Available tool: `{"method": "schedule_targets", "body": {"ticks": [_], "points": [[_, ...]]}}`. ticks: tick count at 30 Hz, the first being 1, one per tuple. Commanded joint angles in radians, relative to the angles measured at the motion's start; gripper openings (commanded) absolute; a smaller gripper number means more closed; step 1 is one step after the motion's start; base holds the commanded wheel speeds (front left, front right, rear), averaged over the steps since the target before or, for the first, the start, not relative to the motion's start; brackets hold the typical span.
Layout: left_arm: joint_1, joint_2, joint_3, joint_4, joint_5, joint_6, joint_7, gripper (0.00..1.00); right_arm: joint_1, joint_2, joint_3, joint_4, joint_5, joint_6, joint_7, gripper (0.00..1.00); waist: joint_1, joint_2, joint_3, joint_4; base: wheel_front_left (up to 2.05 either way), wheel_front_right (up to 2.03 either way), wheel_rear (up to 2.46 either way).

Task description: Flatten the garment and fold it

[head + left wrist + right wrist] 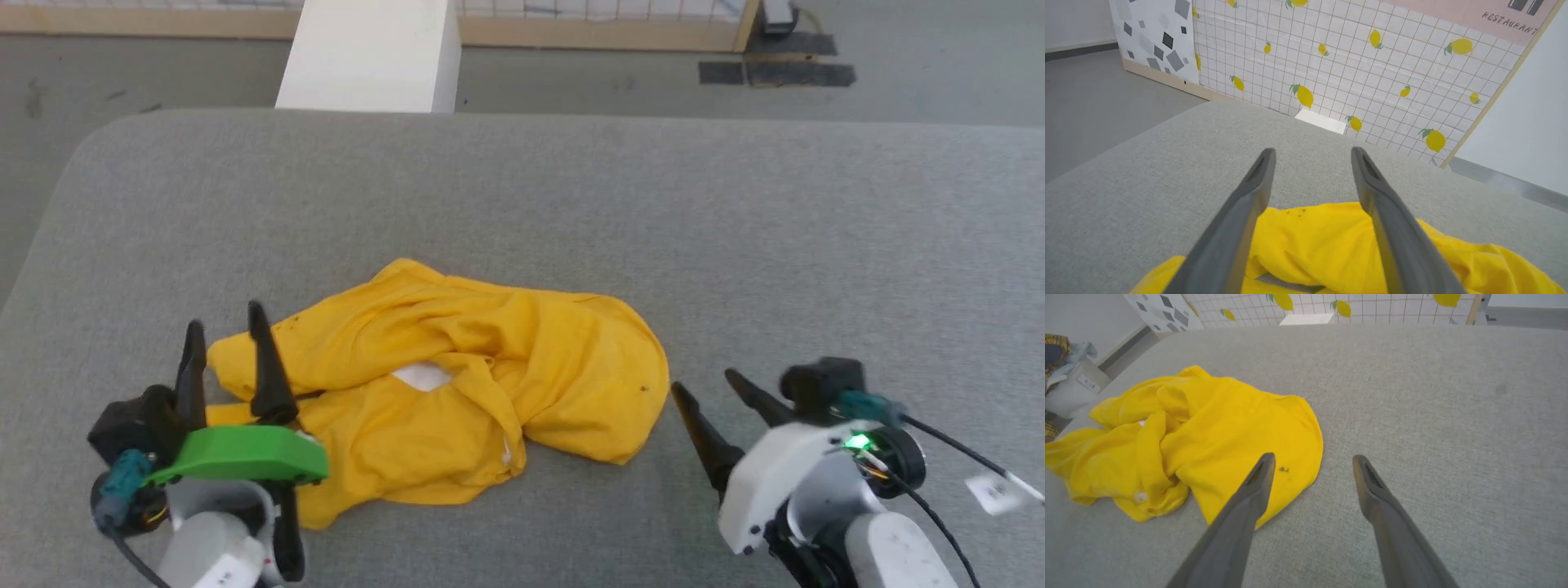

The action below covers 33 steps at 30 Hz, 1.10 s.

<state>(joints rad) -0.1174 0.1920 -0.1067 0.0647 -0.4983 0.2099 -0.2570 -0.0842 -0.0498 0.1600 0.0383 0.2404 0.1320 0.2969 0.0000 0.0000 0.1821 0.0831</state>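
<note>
The bright yellow cotton T-shirt (522, 351) is lying crumpled at lower centre, not yet flattened or folded, while the left gripper (225, 320) and right gripper (700, 380) are hanging open and empty.

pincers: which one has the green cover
The left pincer: a green cover sits at its base beside the yellow shirt; the right pincer has white housing.

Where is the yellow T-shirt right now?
In the head view the garment lies crumpled on the grey fabric surface, left of centre, between the left gripper over its left edge and the right gripper.
</note>
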Motion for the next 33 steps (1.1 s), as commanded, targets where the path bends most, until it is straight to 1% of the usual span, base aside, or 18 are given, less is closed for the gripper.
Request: {"method": "schedule_targets", "body": {"ticks": [1, 4, 6, 10, 11, 12, 13, 14, 16, 18, 20, 22, 25, 27, 30, 33], "points": [[-0.011, -0.029, 0.014, -0.02, 0.043, -0.02, -0.004, 1.0, -0.028, 0.0, 0.008, 0.026, -0.009, -0.001, 0.037, 1.0, 0.0, 0.0, 0.032, 0.031, 0.0, 0.0, 0.0], [-0.008, -0.08, 0.031, -0.046, 0.116, -0.057, -0.004, 1.0, -0.066, 0.0, 0.021, 0.079, -0.017, -0.001, 0.123, 1.0, 0.0, 0.0, 0.057, 0.052, 0.0, 0.0, 0.0], [-0.013, -0.1, 0.046, -0.045, 0.141, -0.084, -0.004, 1.0, -0.089, 0.0, 0.037, 0.107, -0.057, -0.001, 0.186, 1.0, 0.0, 0.0, 0.072, 0.064, 0.0, 0.0, 0.0], [-0.027, -0.128, 0.07, -0.03, 0.168, -0.126, -0.005, 1.0, -0.119, 0.0, 0.066, 0.135, -0.066, -0.001, 0.263, 1.0, 0.0, 0.0, 0.088, 0.08, 0.0, 0.0, 0.0], [-0.029, -0.131, 0.074, -0.026, 0.173, -0.133, -0.005, 1.0, -0.123, 0.0, 0.071, 0.138, -0.064, -0.001, 0.276, 0.71, 0.0, 0.0, 0.089, 0.082, 0.0, 0.0, 0.0], [-0.03, -0.134, 0.079, -0.02, 0.176, -0.14, -0.005, 1.0, -0.127, 0.0, 0.077, 0.14, -0.061, -0.001, 0.288, 0.29, 0.0, 0.0, 0.09, 0.083, 0.0, 0.0, 0.0], [-0.032, -0.136, 0.083, -0.016, 0.178, -0.145, -0.005, 1.0, -0.13, 0.0, 0.08, 0.141, -0.057, -0.001, 0.295, 0.03, 0.0, 0.0, 0.089, 0.083, 0.0, 0.0, 0.0], [-0.033, -0.138, 0.087, -0.012, 0.18, -0.149, -0.005, 1.0, -0.135, 0.0, 0.083, 0.138, -0.057, -0.001, 0.298, 0.0, 0.0, 0.0, 0.087, 0.083, 0.0, 0.0, 0.0], [-0.031, -0.14, 0.095, -0.004, 0.182, -0.155, -0.005, 1.0, -0.146, -0.002, 0.079, 0.13, -0.065, -0.001, 0.298, 0.0, 0.0, 0.0, 0.081, 0.079, 0.0, 0.0, 0.0], [-0.028, -0.141, 0.099, 0.003, 0.184, -0.158, -0.005, 1.0, -0.156, -0.022, 0.059, 0.107, -0.073, -0.001, 0.297, 0.0, 0.0, 0.0, 0.07, 0.075, 0.0, 0.0, 0.0], [-0.026, -0.141, 0.097, 0.012, 0.179, -0.159, -0.005, 1.0, -0.164, -0.069, 0.026, 0.073, -0.093, -0.001, 0.309, 0.0, 0.0, 0.0, 0.061, 0.073, 0.0, 0.0, 0.0], [-0.022, -0.141, 0.089, 0.014, 0.172, -0.154, -0.005, 1.0, -0.172, -0.135, -0.024, 0.026, -0.123, -0.001, 0.329, 0.0, 0.0, 0.0, 0.051, 0.071, 0.0, 0.0, 0.0], [-0.018, -0.142, 0.078, 0.014, 0.171, -0.143, -0.005, 1.0, -0.196, -0.256, -0.111, -0.043, -0.179, -0.001, 0.37, 0.0, 0.0, 0.0, 0.046, 0.068, 0.0, 0.0, 0.0], [-0.02, -0.142, 0.072, 0.011, 0.169, -0.139, -0.005, 1.0, -0.221, -0.317, -0.165, -0.074, -0.205, -0.001, 0.389, 0.0, 0.0, 0.0, 0.047, 0.068, 0.0, 0.0, 0.0], [-0.028, -0.142, 0.064, 0.009, 0.161, -0.136, -0.005, 1.0, -0.271, -0.37, -0.234, -0.073, -0.233, -0.001, 0.39, 0.0, 0.0, 0.0, 0.059, 0.065, 0.0, 0.0, 0.0], [-0.042, -0.142, 0.045, 0.01, 0.15, -0.135, -0.005, 1.0, -0.334, -0.405, -0.282, -0.013, -0.274, -0.001, 0.34, 0.0, 0.0, 0.0, 0.08, 0.066, 0.0, 0.0, 0.0]]}}
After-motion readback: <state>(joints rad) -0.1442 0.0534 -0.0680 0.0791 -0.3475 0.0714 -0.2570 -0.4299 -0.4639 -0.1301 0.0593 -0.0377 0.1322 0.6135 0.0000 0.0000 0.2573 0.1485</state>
